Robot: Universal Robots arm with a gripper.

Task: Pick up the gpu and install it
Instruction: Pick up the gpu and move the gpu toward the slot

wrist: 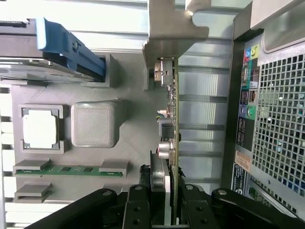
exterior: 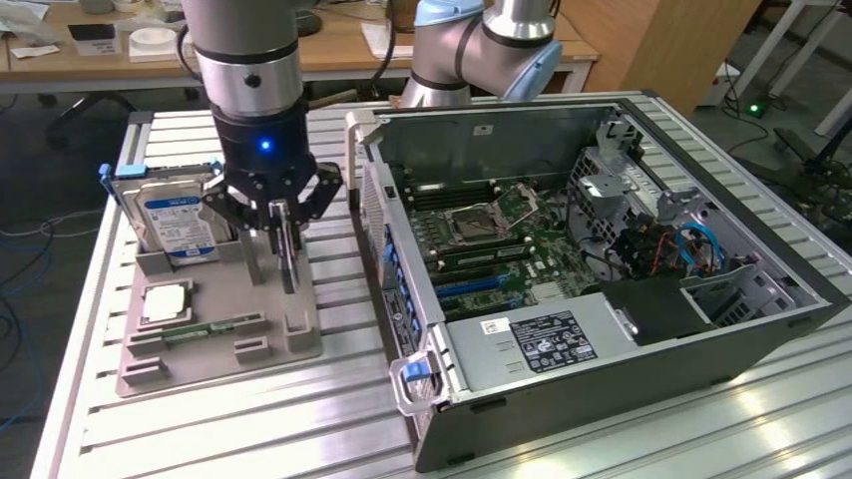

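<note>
- At the exterior view's left, a hard drive (exterior: 180, 222) is stood on edge in a grey holder (exterior: 219, 289); a CPU (exterior: 167, 299) and a memory stick (exterior: 213, 327) are laid in the holder's nearer pockets
- Just to the right of the drive, the gripper (exterior: 277, 215) is pointed straight down over the holder, and the gpu (exterior: 286, 261) is found directly beneath it, so no sideways gap is left between tool and card
- The gripper is judged closed on the gpu: in the wrist view the fingers (wrist: 137, 207) are seen pressed in on either side of the card's upper edge (wrist: 172, 129), with the gripper (wrist: 167, 210) set near one end of the card, not at its middle
- The gpu is stood on its long edge, thin side up; its lower edge is seen above the holder's empty slot, and it is lifted clear
- Its long axis is laid level, running from the fingers to the metal bracket (wrist: 167, 33) at the hard-drive end, parallel to the case's rear panel (wrist: 248, 109)
- Its component face is turned toward the CPU pocket and its bare back toward the case
- At the exterior view's right, the open case (exterior: 745, 299) is laid on its side, with the motherboard (exterior: 500, 244) exposed upward, apart from the card
</note>
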